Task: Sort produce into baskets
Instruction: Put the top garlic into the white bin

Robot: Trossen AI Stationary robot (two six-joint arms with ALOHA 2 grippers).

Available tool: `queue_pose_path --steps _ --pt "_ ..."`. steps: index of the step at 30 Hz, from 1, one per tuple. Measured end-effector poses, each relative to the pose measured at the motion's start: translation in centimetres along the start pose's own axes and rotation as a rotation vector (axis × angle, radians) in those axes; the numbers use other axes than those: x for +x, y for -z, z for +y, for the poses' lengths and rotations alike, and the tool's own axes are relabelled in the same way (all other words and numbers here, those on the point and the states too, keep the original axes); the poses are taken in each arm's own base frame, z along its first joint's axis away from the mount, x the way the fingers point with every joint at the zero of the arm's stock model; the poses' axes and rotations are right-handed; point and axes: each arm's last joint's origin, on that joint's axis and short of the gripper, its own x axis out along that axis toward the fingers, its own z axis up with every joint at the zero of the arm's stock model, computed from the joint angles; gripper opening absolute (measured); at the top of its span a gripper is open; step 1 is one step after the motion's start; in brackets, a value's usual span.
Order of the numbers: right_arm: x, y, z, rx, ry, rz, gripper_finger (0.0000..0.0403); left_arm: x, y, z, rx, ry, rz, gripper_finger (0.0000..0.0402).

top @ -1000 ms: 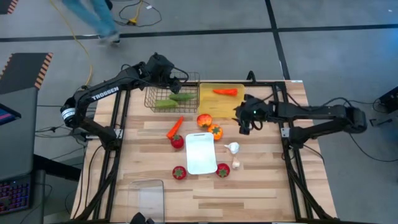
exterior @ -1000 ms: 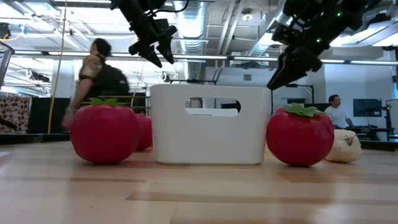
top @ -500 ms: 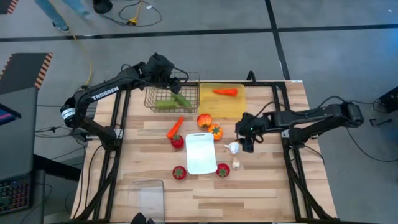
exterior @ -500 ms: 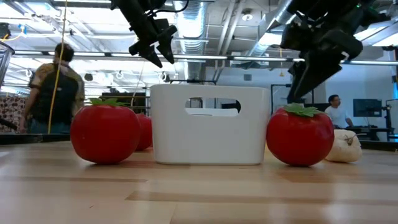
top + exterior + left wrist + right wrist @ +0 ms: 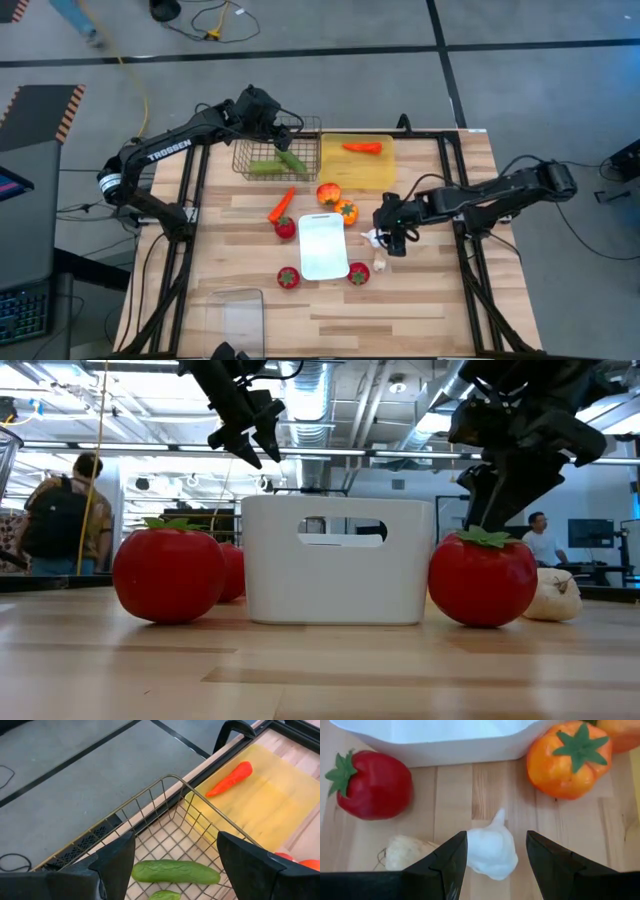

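Garlic (image 5: pixel 491 851), white and bulbous with a pointed tip, is seen on the bench (image 5: pixel 420 310) near its middle, between the spread fingers of the right claw (image 5: pixel 492 852), not gripped. A second, tan bulb (image 5: pixel 405 852) lies just beside it. The left claw (image 5: pixel 175 851) is held apart above the mesh basket (image 5: pixel 165 832) at the far edge, over two green cucumbers (image 5: pixel 175 871).

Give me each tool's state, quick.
Left tool: open, empty, above the wire basket.
Right tool: open, fingers either side of the white garlic bulb, not yet gripping.
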Motion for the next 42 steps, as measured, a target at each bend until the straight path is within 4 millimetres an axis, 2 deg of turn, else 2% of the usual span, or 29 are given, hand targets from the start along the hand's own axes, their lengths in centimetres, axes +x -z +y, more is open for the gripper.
queue_pose_path --steps 13,24,29,35,38,42 --pt "0.1 0.0 0.0 -0.007 0.0 0.005 0.0234 0.0 0.0 0.0 0.0 0.0 0.0 0.0268" --pt "0.1 0.0 0.0 0.013 -0.001 -0.001 0.03 0.0 0.0 0.0 0.0 0.0 0.0 0.0268" --pt "0.1 0.1 0.2 0.08 -0.005 0.01 0.0306 0.0 0.0 0.0 0.0 0.0 0.0 0.0268" --pt "0.1 0.2 0.7 0.048 -0.017 0.015 0.0306 0.0 0.0 0.0 0.0 0.0 0.0 0.0268" --pt "0.5 0.2 0.8 0.046 -0.016 0.03 0.0306 0.0 0.0 0.0 0.0 0.0 0.0 0.0268" --pt "2.1 0.6 0.8 0.062 -0.004 0.097 0.0306 0.0 0.0 0.0 -0.005 0.0 0.0 0.0268"
